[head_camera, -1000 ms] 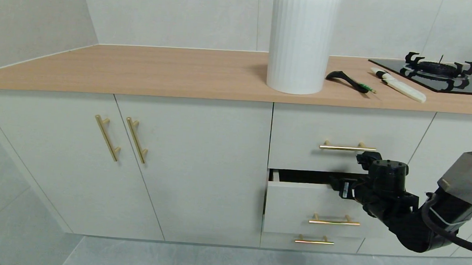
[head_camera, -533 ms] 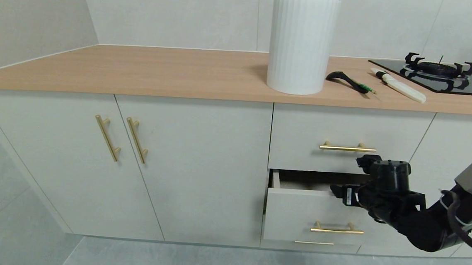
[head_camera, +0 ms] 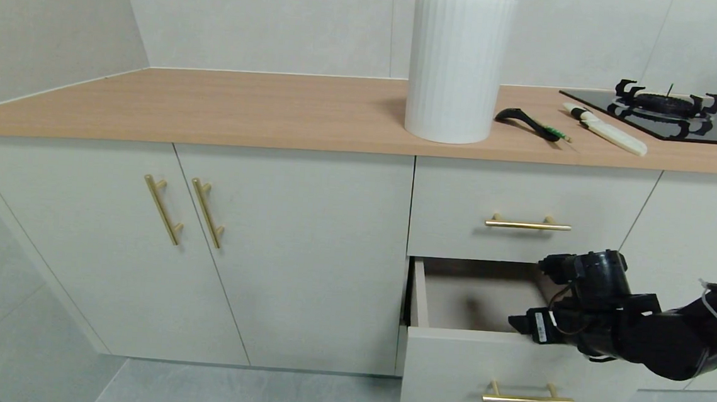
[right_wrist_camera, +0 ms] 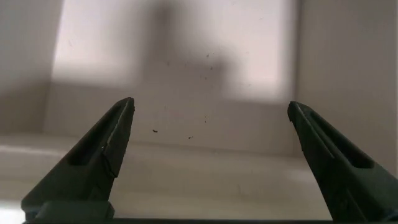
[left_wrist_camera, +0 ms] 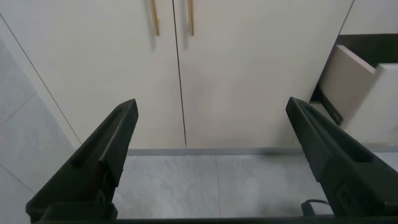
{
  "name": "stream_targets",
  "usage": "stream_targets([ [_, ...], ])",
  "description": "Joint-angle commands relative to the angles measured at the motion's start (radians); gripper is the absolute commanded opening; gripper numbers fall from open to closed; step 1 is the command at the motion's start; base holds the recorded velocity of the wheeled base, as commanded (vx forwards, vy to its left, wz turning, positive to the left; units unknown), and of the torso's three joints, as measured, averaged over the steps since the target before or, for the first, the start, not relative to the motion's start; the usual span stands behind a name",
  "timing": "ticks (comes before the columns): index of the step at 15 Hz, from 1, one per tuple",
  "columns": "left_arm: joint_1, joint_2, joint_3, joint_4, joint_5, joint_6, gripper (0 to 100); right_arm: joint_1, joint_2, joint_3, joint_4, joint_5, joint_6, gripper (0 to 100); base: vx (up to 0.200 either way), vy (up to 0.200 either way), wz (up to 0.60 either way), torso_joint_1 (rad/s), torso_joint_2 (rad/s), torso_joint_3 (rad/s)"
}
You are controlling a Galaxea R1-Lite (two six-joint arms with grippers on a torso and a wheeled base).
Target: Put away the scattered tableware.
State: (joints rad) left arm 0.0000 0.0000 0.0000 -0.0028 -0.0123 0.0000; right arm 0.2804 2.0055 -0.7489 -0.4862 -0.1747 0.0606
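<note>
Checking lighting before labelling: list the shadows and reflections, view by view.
Head view: the white container throws a soft shadow on the countertop toward the robot's left; the hob mirrors its grates. Right wrist view: a dark shadow patch lies inside the drawer.

The wooden countertop (head_camera: 214, 102) bears a white ribbed canister (head_camera: 458, 69), a black utensil (head_camera: 530, 124) and a white knife (head_camera: 608, 135).

The right arm (head_camera: 658, 338) is glossy black, with rounded casings and a drum-shaped wrist joint; a small white label (head_camera: 543, 318) sits behind the right gripper (head_camera: 517, 324); a thin pale cable (head_camera: 713, 296) loops at the forearm; the left gripper (left_wrist_camera: 211, 106) has dark, wedge-shaped, tapering fingers (left_wrist_camera: 106, 155)
</note>
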Motion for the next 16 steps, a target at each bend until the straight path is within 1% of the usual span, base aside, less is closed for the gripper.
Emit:
stream_targets([
  [1, 0.0, 0.002, 0.0, 0.0, 0.0, 0.0, 100, 0.003, -0.033, 0.002, 0.026, 0.007, -0.018, 100, 0.0, 0.0, 0.0, 0.0, 0.0, 0.0],
  [5, 0.0, 0.002, 0.0, 0.0, 0.0, 0.0, 100, 0.009, -0.07, -0.004, 0.189, 0.024, -0.062, 100, 0.0, 0.0, 0.0, 0.0, 0.0, 0.0],
  [6, 0.0, 0.002, 0.0, 0.0, 0.0, 0.0, 100, 0.011, -0.083, -0.009, 0.248, 0.024, -0.081, 100, 0.0, 0.0, 0.0, 0.0, 0.0, 0.0],
  [7, 0.0, 0.002, 0.0, 0.0, 0.0, 0.0, 100, 0.011, -0.09, -0.01, 0.279, 0.024, -0.09, 100, 0.0, 0.0, 0.0, 0.0, 0.0, 0.0],
  [8, 0.0, 0.0, 0.0, 0.0, 0.0, 0.0, 100, 0.019, -0.105, -0.013, 0.348, 0.026, -0.113, 100, 0.0, 0.0, 0.0, 0.0, 0.0, 0.0],
  [10, 0.0, 0.002, 0.0, 0.0, 0.0, 0.0, 100, 0.029, -0.122, -0.013, 0.428, 0.027, -0.148, 100, 0.0, 0.0, 0.0, 0.0, 0.0, 0.0],
  [12, 0.0, 0.002, 0.0, 0.0, 0.0, 0.0, 100, 0.039, -0.134, -0.013, 0.479, 0.027, -0.163, 100, 0.0, 0.0, 0.0, 0.0, 0.0, 0.0],
  [16, 0.0, 0.002, 0.0, 0.0, 0.0, 0.0, 100, 0.049, -0.145, -0.012, 0.508, 0.024, -0.173, 100, 0.0, 0.0, 0.0, 0.0, 0.0, 0.0],
])
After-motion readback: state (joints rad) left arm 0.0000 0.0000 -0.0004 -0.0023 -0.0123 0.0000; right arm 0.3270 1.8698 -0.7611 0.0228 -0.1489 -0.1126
